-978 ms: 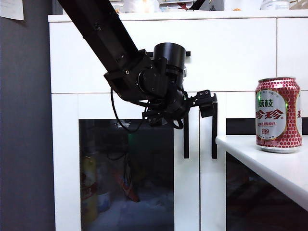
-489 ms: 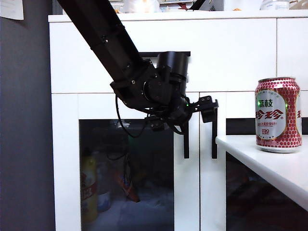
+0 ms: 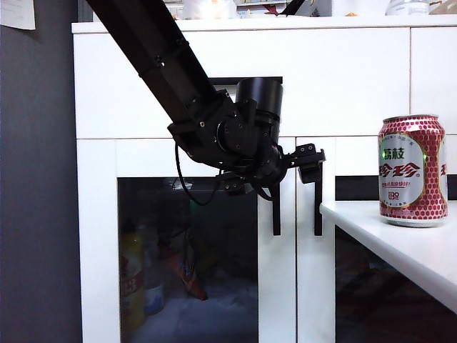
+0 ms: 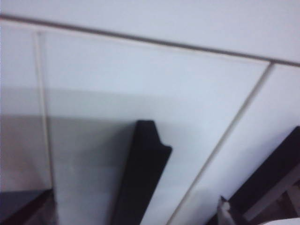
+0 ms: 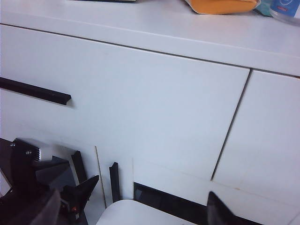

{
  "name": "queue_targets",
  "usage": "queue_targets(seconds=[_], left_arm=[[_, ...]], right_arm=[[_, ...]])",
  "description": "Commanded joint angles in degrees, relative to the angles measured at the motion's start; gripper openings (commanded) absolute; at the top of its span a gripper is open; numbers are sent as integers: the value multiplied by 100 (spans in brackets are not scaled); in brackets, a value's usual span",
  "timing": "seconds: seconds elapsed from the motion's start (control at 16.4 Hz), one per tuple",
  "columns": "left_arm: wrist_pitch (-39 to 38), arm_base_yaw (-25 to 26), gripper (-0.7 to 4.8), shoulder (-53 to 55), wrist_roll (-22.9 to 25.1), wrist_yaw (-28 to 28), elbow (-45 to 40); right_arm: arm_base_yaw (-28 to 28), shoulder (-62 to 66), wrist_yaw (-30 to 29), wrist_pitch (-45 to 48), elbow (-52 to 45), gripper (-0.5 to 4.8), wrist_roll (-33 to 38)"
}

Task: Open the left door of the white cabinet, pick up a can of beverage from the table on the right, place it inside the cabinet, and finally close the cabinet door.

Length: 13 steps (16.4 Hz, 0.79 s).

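Left door (image 3: 189, 243): white frame, dark glass panel, closed flush in the white cabinet (image 3: 343, 78); vertical black bar handle (image 3: 275, 207) at its right edge, also seen close up in the left wrist view (image 4: 140, 178).
Neighbouring door: own vertical handle (image 3: 318, 207) just right of the first.
Drawer front above: horizontal black handle (image 5: 35, 91).
Left claw (image 3: 308, 163): black, at the upper ends of the two vertical handles, its tip in front of the right-hand one; fingers spread wide, holding nothing; contact with either handle cannot be told.
Can of beverage (image 3: 414, 170): red, white oval label, upright on the table (image 3: 400, 246), near its far edge, right of the doors, well apart from the left claw.
Right claw (image 5: 136, 206): only dark fingertips (image 5: 218, 211) show, spread apart, nothing between them, facing the cabinet front.
Behind the glass: yellow bottle (image 3: 131, 279), other items indistinct.
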Motion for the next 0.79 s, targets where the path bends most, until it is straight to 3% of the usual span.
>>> queue_targets(seconds=[0.06,0.24,0.43,0.55,0.67,0.79], left_arm=[[42,11,253,-4,7,13,66],[96,0,182,-4,4,17,68],[229,2,72,-4,2,61,68],[321,0,7,-4,2,380,68],[557,-46,-6,-7,2,791,68],[616,-133,-6,-46,13,767,68]], right_arm=[[-2,-11,7,74,22,400,-4],[-2,-11,7,57,22,400,-4],[-2,-11,7,57,22,400,-4],[-2,-11,7,59,22,400,-4],[-4,-11,9,59,22,400,-4],[-4,-11,9,61,22,400,-4]])
